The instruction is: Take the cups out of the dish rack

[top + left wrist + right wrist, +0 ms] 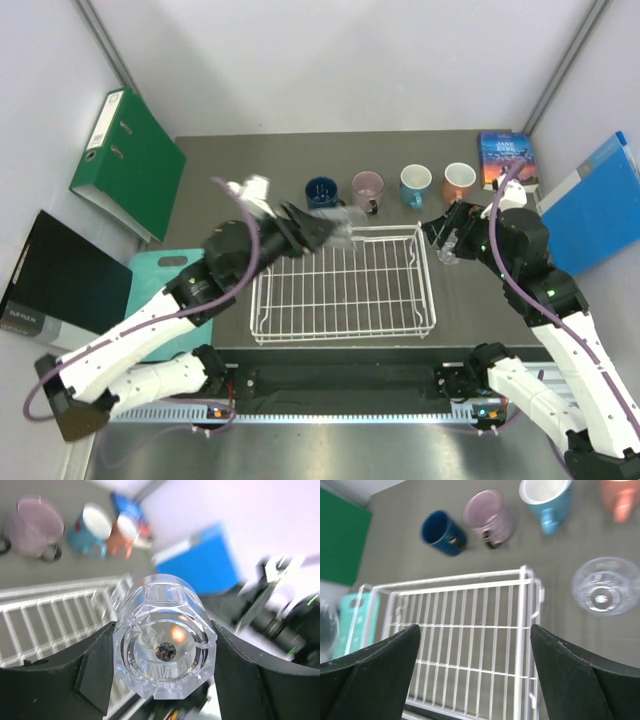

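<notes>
Closest to the left wrist camera is a clear glass (pixel 165 630), base toward the lens. It is clamped between the two fingers of the left tool (pixel 165 667), which is closed part-way onto its sides. The glass lies sideways in the grip, above the middle of the rack's (pixel 343 335) far edge, presumably lifted out for setting down.

Ahead of this tool, beyond the rack, four mugs sit in a row on the desk (pixel 250 170): navy (pixel 322 192), pink (pixel 367 187), blue (pixel 415 183) and orange (pixel 459 180).

The right tool (pixel 477 672) is spread wide and holds nothing. A second glass (pixel 605 586) stands on the desk ahead and to its right, outside the rack. No cups show on the rack wires.

Judgement: only the held glass remains to be placed.
</notes>
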`<state>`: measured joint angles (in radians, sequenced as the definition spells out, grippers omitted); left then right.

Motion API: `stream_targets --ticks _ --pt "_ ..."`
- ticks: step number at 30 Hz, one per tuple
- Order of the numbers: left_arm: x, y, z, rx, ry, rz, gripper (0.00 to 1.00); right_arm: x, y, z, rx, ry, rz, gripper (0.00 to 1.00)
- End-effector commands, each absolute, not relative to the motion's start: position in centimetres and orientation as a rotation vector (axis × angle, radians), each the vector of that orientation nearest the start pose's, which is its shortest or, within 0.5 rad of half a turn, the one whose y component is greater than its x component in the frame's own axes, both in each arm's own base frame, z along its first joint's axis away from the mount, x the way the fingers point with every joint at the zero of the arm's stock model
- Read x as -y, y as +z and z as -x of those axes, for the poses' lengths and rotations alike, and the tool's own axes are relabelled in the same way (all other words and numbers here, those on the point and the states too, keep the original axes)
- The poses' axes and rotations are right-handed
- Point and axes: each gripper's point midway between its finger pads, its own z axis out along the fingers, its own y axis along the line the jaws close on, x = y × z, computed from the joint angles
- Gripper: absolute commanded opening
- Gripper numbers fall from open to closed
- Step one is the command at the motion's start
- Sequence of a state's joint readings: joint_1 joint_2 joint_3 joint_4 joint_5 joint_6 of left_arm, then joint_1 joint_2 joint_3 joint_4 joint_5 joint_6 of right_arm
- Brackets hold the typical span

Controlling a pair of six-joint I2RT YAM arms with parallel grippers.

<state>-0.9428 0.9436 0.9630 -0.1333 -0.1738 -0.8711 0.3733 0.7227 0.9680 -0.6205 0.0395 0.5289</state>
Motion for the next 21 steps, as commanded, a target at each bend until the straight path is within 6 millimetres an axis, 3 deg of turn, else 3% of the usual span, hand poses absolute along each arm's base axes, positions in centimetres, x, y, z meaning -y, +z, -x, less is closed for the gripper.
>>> stream_targets --ticks 1,3,4,10,21 --pt "29.6 35.4 -21.1 -1.685 -1.667 0.084 0.00 -14.7 31.7 -22.8 -1.856 0.808 -0.030 0.92" --pt "30.0 36.2 -20.8 -1.649 -1.763 0.042 0.00 -15.4 32.9 -22.1 -1.826 0.863 0.013 0.95" --pt "30.6 35.6 -21.2 -1.672 -1.776 0.039 0.00 -15.6 33.4 -21.9 -1.801 0.879 0.026 0.95" --pt "32.7 35.8 -21.1 -1.665 -1.904 -0.044 0.00 -17.3 33.8 -20.8 -1.788 1.002 0.089 0.91" --pt "34.2 35.3 -21.7 -1.696 -1.935 -0.076 0.00 -20.2 35.1 -19.5 -1.737 1.219 0.162 0.81"
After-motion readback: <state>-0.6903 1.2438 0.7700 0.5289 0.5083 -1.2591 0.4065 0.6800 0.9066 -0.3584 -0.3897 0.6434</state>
